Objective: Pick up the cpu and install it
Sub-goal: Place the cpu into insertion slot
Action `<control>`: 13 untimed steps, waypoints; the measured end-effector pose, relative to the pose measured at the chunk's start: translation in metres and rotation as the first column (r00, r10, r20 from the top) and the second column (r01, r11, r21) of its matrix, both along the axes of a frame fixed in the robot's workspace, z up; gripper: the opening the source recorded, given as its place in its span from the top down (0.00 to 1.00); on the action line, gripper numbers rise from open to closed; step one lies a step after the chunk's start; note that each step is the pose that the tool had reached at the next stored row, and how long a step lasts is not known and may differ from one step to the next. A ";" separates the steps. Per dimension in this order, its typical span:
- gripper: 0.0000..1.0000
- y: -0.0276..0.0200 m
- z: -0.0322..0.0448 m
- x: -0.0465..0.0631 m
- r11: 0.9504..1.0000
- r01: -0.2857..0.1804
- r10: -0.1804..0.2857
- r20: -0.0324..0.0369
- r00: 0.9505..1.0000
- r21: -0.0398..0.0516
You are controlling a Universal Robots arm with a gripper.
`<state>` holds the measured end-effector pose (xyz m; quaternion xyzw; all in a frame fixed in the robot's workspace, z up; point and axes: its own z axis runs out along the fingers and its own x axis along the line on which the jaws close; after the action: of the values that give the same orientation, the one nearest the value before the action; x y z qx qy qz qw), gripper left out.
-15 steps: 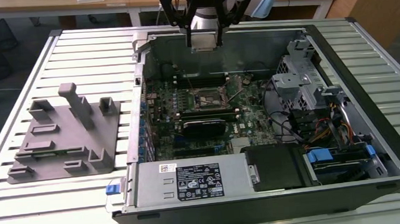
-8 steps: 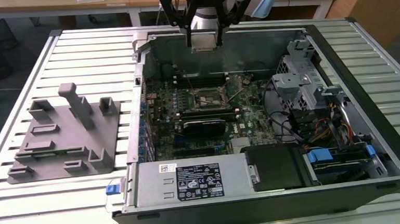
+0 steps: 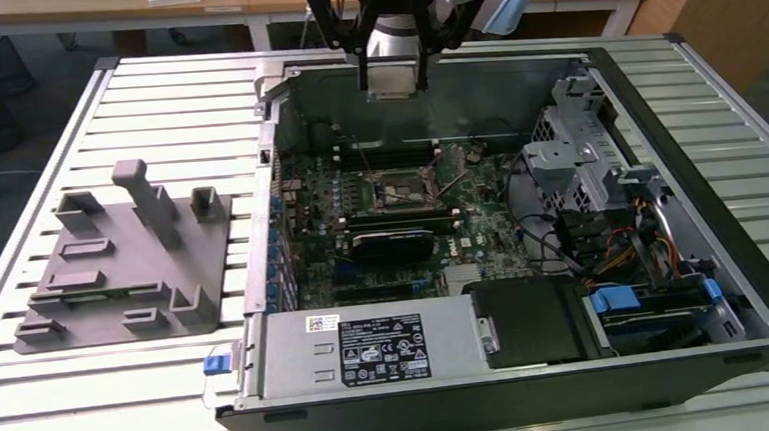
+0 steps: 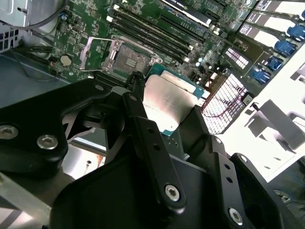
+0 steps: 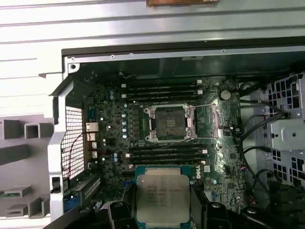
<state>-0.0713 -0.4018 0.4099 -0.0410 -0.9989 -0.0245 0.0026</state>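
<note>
Carry step, I reckon: jaws grip the cpu (image 5: 163, 198), open socket (image 5: 169, 123) below & ahead of them; seating needs exact alignment.

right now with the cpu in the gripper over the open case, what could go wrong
1. The gripper pinches the cpu only by its edges, so it could slip and drop onto the motherboard.
2. The cpu does not look lined up over the open socket yet; a skewed or off-centre landing could damage the socket.
</note>
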 end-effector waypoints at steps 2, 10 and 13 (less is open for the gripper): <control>0.46 0.0000 -0.0001 0.000 1.000 0.019 -0.019 0.000 1.000 0.000; 0.46 0.0000 -0.0007 0.000 0.994 0.113 -0.113 0.001 0.994 -0.006; 0.46 0.0000 -0.0010 0.000 0.988 0.153 -0.153 0.001 0.988 -0.008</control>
<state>-0.0713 -0.4018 0.4088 -0.1176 -0.9928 -0.0206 0.0003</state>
